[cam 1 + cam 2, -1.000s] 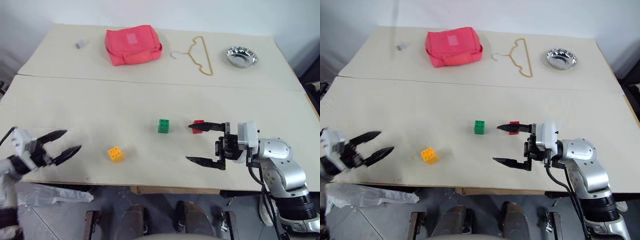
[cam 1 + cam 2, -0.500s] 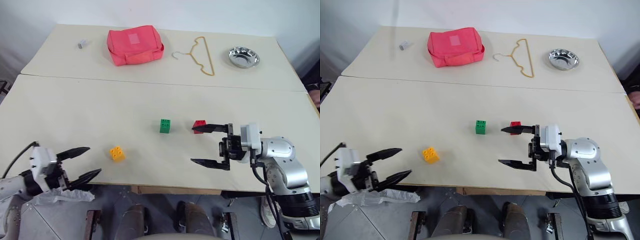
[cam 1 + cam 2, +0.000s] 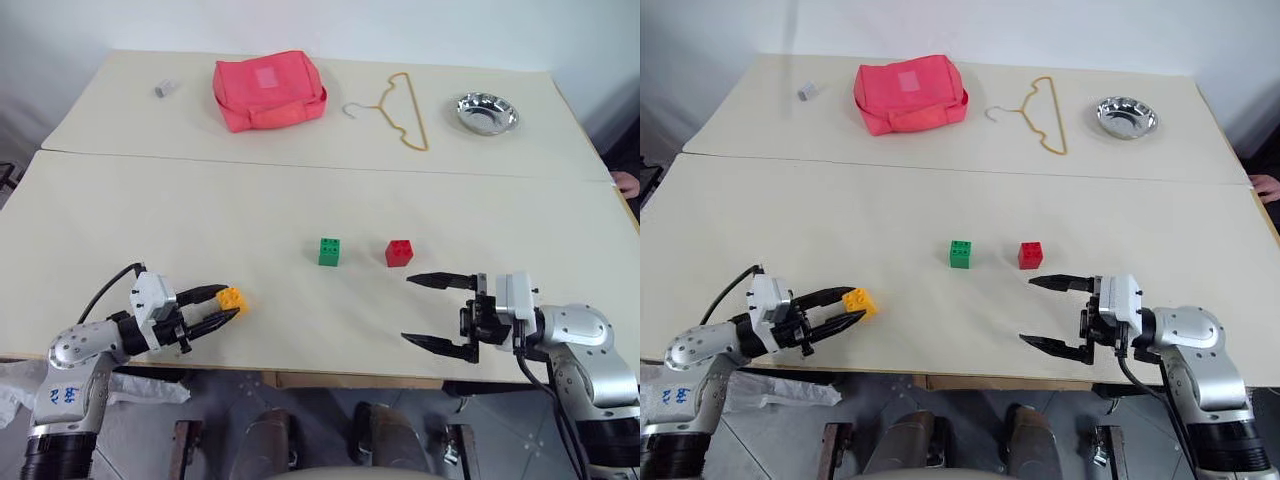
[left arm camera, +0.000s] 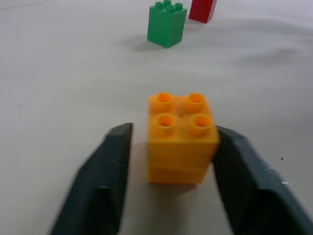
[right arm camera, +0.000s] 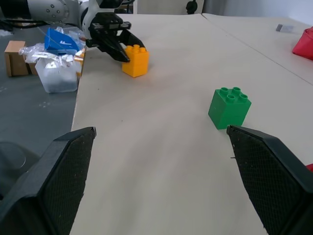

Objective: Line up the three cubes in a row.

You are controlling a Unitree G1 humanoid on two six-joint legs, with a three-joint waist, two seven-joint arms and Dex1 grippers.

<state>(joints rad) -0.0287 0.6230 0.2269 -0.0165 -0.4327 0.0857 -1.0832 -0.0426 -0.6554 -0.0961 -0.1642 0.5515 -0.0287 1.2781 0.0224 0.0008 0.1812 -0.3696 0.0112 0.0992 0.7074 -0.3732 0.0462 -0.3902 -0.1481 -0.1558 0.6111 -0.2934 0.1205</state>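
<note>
yellow-orange cube sits between left gripper's closing jaws; right gripper gapes wide, red cube cut off.

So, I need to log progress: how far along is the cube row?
Done: green cube and red cube sit side by side. In hand: left gripper straddles the yellow-orange cube. Left: bringing it beside the green. Right gripper hangs open.

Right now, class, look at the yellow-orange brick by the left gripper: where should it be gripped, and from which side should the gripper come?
Grip the yellow-orange brick on its two flat upright side walls, coming in level along the table from the robot's left. It stands upright with its studs on top, which give poor purchase. The left gripper already straddles it that way.
</note>
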